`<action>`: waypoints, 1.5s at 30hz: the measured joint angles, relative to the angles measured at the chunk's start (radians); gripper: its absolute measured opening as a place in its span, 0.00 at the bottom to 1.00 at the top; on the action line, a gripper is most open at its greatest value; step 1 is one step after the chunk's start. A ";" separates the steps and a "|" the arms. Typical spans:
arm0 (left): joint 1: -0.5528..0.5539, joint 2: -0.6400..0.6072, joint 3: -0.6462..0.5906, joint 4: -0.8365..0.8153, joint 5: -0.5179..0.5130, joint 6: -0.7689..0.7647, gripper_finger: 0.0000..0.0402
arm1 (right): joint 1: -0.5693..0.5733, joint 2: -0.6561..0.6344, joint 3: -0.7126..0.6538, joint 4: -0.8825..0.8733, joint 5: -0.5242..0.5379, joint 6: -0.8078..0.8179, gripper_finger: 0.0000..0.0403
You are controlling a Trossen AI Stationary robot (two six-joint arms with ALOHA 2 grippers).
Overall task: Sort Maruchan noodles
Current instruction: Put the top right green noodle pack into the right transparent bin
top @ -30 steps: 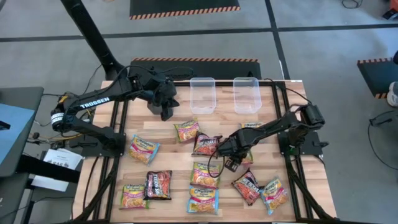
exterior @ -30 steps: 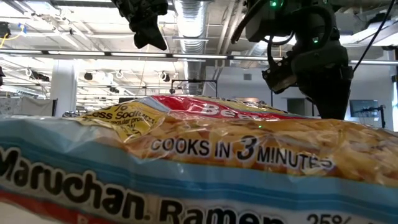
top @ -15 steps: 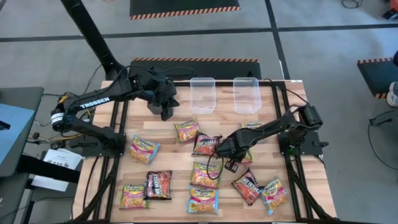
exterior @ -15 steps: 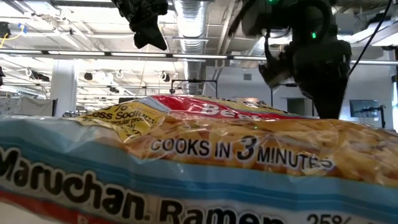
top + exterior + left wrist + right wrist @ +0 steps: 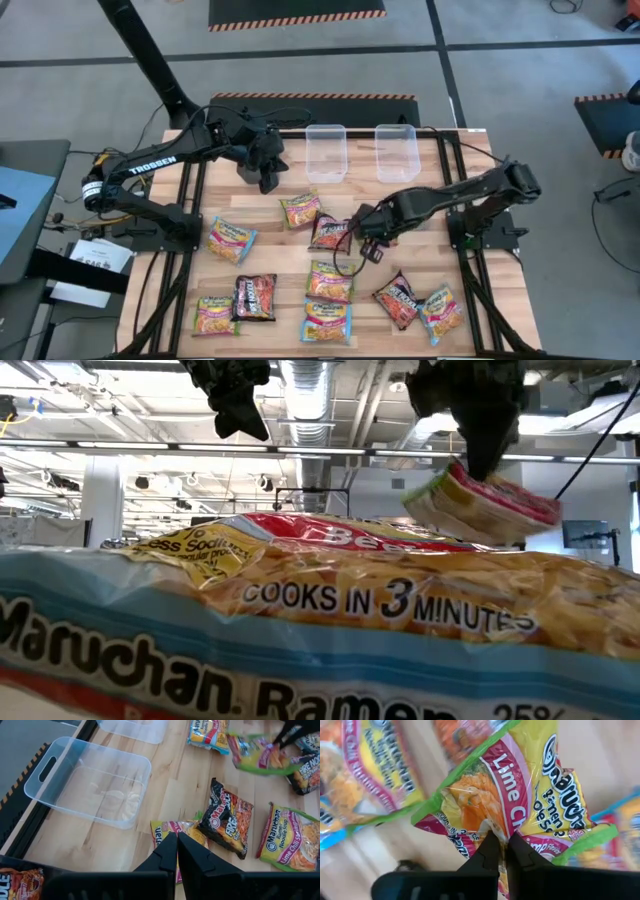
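Green-edged lime noodle packet (image 5: 495,800) pinched in the clenched right end effector (image 5: 499,851), lifted.

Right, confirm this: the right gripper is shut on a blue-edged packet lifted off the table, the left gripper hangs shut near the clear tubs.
Wrong on the colour. The right gripper is shut on a green-edged Lime Chili packet, as the right wrist view shows. The rest stands: the packet is lifted off the table, and the left gripper hangs shut near the clear tubs.

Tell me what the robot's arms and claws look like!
Both arms are black, jointed and skinny. The left arm has white "TROSSEN" letters and a white ring near its elbow. The right arm has thin black cables. Each claw, like the left claw, has two dark pointed fingers.
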 joint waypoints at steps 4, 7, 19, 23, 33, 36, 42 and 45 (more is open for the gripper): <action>0.000 0.000 0.000 0.000 0.000 0.000 0.00 | -0.047 -0.040 0.030 -0.011 0.093 -0.059 0.04; 0.000 0.000 0.000 0.000 0.000 0.003 0.00 | -0.092 -0.059 0.052 -0.016 0.160 -0.126 0.03; 0.001 0.000 0.000 -0.001 -0.003 0.044 0.00 | -0.347 -0.065 0.093 -0.021 0.418 -0.435 0.03; 0.001 0.000 0.000 0.000 -0.051 0.044 0.00 | -0.440 -0.056 0.094 -0.009 0.538 -0.520 0.03; 0.001 0.000 0.000 0.000 -0.102 0.045 0.00 | -0.637 0.023 0.093 0.042 0.712 -0.604 0.03; 0.001 0.000 0.000 -0.005 -0.103 0.069 0.00 | -0.682 0.069 0.093 0.054 0.714 -0.604 0.03; 0.002 0.000 0.000 -0.008 -0.104 0.059 0.00 | -0.720 0.175 0.093 0.068 0.717 -0.597 0.03; 0.002 0.000 0.000 -0.008 -0.104 0.044 0.00 | -0.725 0.220 0.093 0.067 0.716 -0.597 0.03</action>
